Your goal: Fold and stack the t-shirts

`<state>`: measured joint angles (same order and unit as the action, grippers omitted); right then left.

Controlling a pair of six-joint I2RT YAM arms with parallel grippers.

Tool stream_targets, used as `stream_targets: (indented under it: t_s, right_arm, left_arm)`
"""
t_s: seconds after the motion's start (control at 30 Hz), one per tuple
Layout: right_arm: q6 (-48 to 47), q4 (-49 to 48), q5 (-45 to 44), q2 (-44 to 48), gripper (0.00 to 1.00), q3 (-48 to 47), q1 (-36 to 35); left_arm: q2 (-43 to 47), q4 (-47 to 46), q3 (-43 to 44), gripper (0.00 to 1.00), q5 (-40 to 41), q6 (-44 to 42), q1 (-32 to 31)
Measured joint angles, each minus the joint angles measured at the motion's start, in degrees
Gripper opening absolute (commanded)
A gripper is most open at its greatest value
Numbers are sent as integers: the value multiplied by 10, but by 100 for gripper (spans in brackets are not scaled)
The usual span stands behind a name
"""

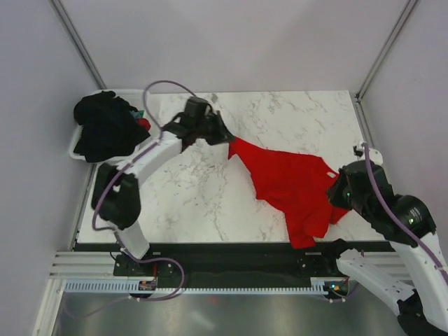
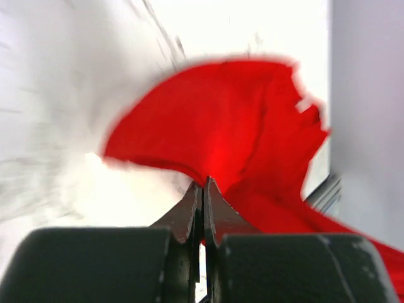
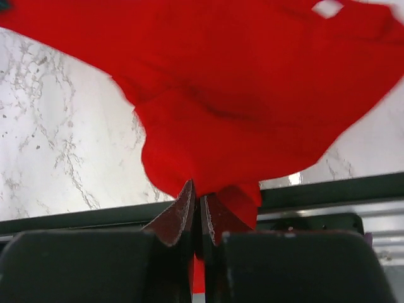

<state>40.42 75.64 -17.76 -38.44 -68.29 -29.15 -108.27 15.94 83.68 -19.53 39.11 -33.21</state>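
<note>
The left gripper [image 1: 224, 136] is closed tightly, with no gap between its two dark fingers, and it pinches one corner of the bright red soft fabric t-shirt [image 1: 290, 182] above the far middle part of the white marble-patterned table [image 1: 203, 203]. In the left wrist view this gripper [image 2: 203, 187] shows the two fingertips pressed together with red cloth [image 2: 221, 126] rising directly from between them; this view is blurred. The right gripper [image 1: 336, 190] is also closed, and it holds the opposite side of the same t-shirt near the right edge of the table. In the right wrist view its fingers [image 3: 199, 194] meet on a fold of the red fabric [image 3: 240, 95], and a little cloth hangs down between them. The t-shirt is stretched between both grippers over the right half of the table, and its lower part reaches the near table edge. A small white patch [image 3: 327, 7] shows at the neck of the t-shirt; I cannot tell if it is a label. The black fabric t-shirts [image 1: 105, 126] lie in a heap in the white rectangular plastic tub [image 1: 74, 150] at the far left corner, well apart from the red one.
</note>
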Motion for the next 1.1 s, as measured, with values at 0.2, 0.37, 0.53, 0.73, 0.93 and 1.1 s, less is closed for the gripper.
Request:
stream_targets:
  t_s: [0.2, 0.37, 0.53, 0.73, 0.93, 1.1]
  right_arm:
    - [-65, -28, -27, -172, 8, -174, 0]
    - [-101, -54, -82, -275, 8, -340, -1]
    - [-116, -59, -144, -237, 6, -340, -1]
    - [-127, -59, -158, -137, 13, -234, -1]
    - [-137, -66, -158, -87, 20, -223, -1]
    - [-129, -96, -157, -81, 16, -185, -1]
  left_arm:
    - [252, 55, -42, 2, 23, -31, 151]
    - [355, 150, -19, 2, 47, -71, 169]
    - [444, 235, -3, 2, 97, -103, 174]
    - [533, 308, 30, 2, 147, -123, 174]
    - [586, 331, 49, 2, 167, -134, 174]
    - [600, 348, 51, 2, 178, -136, 174]
